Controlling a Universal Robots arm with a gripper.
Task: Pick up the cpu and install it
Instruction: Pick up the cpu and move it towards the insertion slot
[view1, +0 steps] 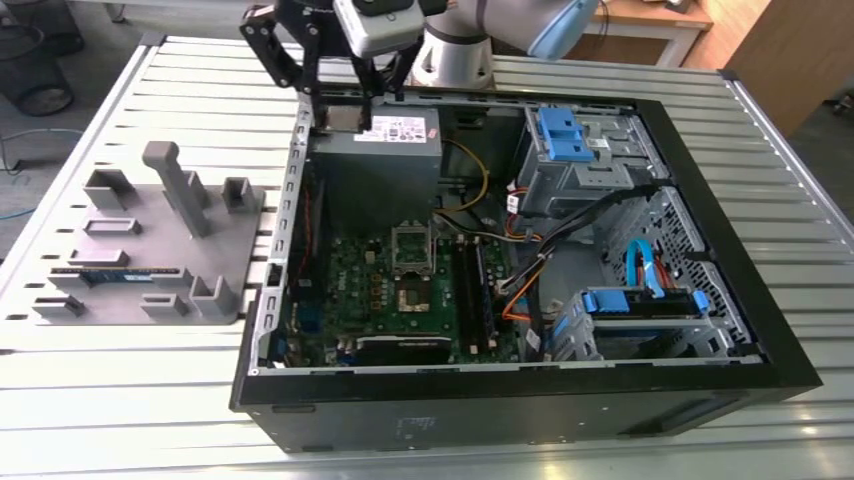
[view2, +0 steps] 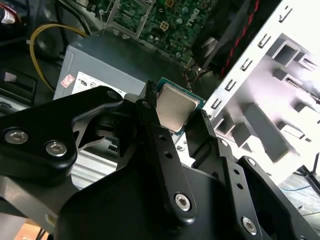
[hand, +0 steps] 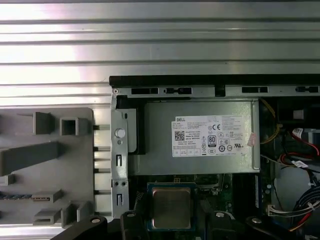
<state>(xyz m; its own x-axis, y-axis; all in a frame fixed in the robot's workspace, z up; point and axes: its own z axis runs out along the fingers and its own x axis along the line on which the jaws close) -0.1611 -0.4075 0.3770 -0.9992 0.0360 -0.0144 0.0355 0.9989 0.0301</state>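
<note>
Table (view1: 120, 420): ribbed metal slats, pale, matt sheen. Case (view1: 534, 410): black steel tower on its side, side panel off, interior open upward; blue plastic drive caddies, loose cable runs. Tray (view1: 234, 240): grey moulded plastic fixture w/ slots and posts, beside case on exterior view's left; RAM stick (view1: 120, 272) lies in one slot. PSU (hand: 160, 145): grey sheet-metal box, white label, at case's far end. Board (view1: 354, 300): green PCB, flat on case floor. Gripper (view2: 176, 102): black, two straight bolted fingers, closed to cpu width, clamping cpu by two opposite edges; hangs above PSU edge nearest tray. Socket frame (view1: 411, 250): small silver metal rectangle mid-board. Cpu (view2: 176, 109): in the gripper, off any surface; thin square, brushed silver lid, green rim, lid facing wrist cams; square, so no long axis. Key relation: frame lies below and away from gripper, past PSU, toward exterior view's near side, well apart.
</note>
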